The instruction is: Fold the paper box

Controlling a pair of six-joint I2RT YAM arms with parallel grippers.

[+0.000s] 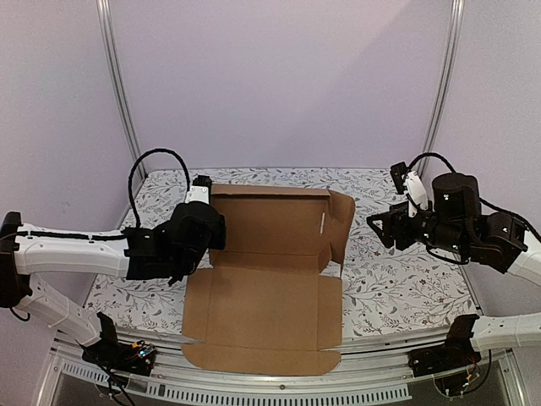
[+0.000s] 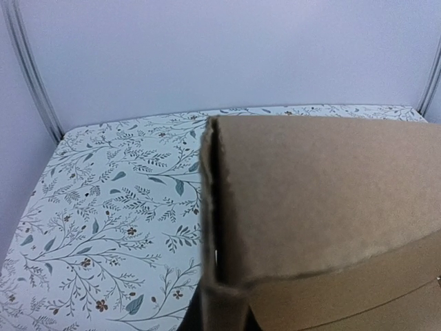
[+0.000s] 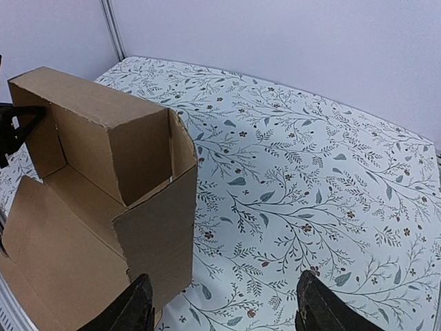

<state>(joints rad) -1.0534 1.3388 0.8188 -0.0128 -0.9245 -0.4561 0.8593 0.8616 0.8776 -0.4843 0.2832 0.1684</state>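
Mid-table lies the half-raised paper box [image 1: 270, 288], which looks light and bendy away from its creases, so grab flaps by the edges; the left gripper [image 1: 203, 184] is clenched on its wall table-left, and the right gripper [image 3: 227, 310] gapes empty table-right.

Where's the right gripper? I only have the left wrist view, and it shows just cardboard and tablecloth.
Observer: The right gripper hangs off the right side of the paper box, jaws open, touching nothing.
Operator: Lid folded yet?
Observer: No. The lid panel lies flat toward the arm bases, while the rear and side walls stand.
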